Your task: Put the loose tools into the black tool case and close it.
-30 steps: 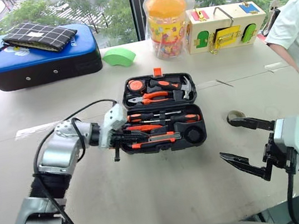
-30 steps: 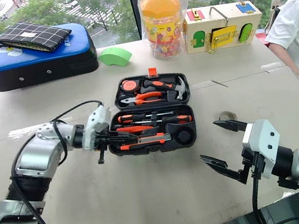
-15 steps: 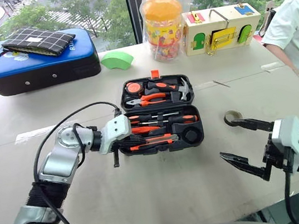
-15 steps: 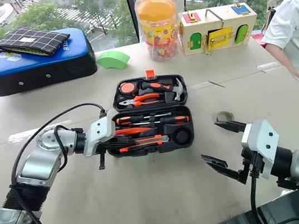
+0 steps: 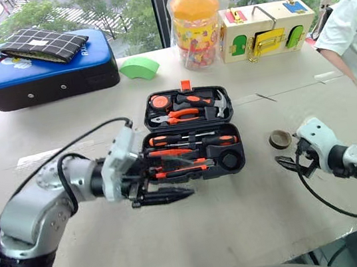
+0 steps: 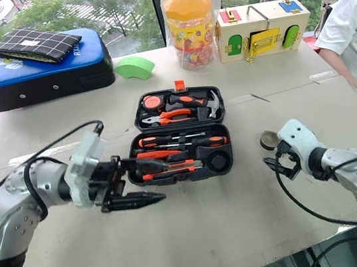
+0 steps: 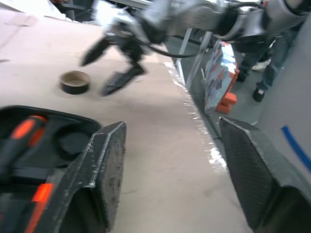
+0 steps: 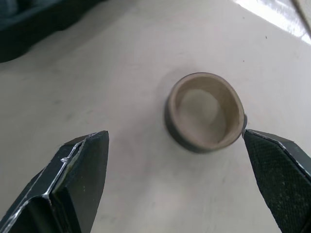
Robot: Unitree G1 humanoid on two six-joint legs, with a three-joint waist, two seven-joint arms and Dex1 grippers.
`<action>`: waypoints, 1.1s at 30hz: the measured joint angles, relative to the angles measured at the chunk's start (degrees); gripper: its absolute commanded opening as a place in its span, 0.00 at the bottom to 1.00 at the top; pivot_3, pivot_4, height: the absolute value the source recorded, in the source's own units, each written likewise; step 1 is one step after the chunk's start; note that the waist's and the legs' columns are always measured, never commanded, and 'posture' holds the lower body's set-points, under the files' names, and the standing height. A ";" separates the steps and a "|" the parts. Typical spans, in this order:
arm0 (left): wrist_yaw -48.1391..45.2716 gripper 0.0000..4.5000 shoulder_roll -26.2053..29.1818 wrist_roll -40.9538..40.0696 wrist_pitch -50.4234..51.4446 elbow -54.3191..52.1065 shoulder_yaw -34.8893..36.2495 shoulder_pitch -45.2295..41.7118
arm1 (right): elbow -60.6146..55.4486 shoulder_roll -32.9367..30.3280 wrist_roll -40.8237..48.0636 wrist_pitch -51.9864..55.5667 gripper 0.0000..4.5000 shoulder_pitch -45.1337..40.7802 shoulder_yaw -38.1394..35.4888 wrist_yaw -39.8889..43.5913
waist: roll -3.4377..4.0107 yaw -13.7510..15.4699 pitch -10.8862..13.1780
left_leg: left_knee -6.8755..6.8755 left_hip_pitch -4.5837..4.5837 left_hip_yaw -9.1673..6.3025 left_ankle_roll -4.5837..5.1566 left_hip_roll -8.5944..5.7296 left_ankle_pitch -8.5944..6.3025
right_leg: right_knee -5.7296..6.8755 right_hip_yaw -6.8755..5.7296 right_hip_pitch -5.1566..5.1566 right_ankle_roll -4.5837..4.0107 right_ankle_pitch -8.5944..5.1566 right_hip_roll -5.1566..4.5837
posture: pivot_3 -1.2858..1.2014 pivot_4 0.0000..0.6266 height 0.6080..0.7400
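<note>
The black tool case (image 5: 231,127) lies open at mid-table. Two screwdrivers (image 5: 192,136), a slim orange tool (image 5: 168,153) and the utility knife (image 5: 184,168) rest in its near half, beside a round recess (image 5: 229,159). The small dark tape roll (image 5: 280,138) lies flat on the table to the right of the case. My right gripper (image 5: 289,160) hangs open just on the near side of the roll (image 8: 204,111), a finger on either side and apart from it. At the case's near left corner, my left gripper (image 5: 173,185) points right, open, with nothing between its fingers (image 7: 104,165).
Pliers, hammer and tape measure sit in the case's far half (image 5: 187,107). A blue-topped case (image 5: 44,66), a green block (image 5: 138,67), a toy jar (image 5: 197,26) and a wooden latch box (image 5: 267,29) line the far edge. A person's white sleeve (image 5: 352,34) is at right.
My left gripper pulled back from the case's left edge toward me, rose and opened. My right gripper, still open, moved forward and down to the tape roll.
</note>
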 measured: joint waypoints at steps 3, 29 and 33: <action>0.28 0.72 -0.11 1.49 -2.96 -2.15 1.60 6.99 | 4.58 0.90 0.36 2.50 0.79 -4.29 0.81 1.28 | 0.03 0.19 0.00 | -0.04 -0.03 -0.01 0.00 -0.04 0.00 | -0.04 -0.03 0.00 -0.01 0.00 0.02 | 0.52 0.24 1.00; 5.07 0.72 -2.64 9.66 -15.11 -3.74 2.65 22.88 | -5.41 -3.62 1.47 5.23 0.01 -17.02 6.91 12.84 | 0.12 -0.24 -0.01 | -0.13 -0.01 -0.01 -0.01 0.07 -0.01 | -0.12 -0.03 -0.04 -0.02 0.00 -0.05 | 0.52 0.24 1.00; 5.41 0.72 -2.44 9.91 -15.27 -3.75 3.18 25.13 | -4.73 -1.67 0.43 5.94 0.01 -23.42 14.80 15.02 | 0.09 0.19 -0.01 | -0.13 -0.08 -0.02 -0.01 -0.02 -0.01 | -0.20 -0.06 -0.03 -0.02 0.00 -0.09 | 0.52 0.24 1.00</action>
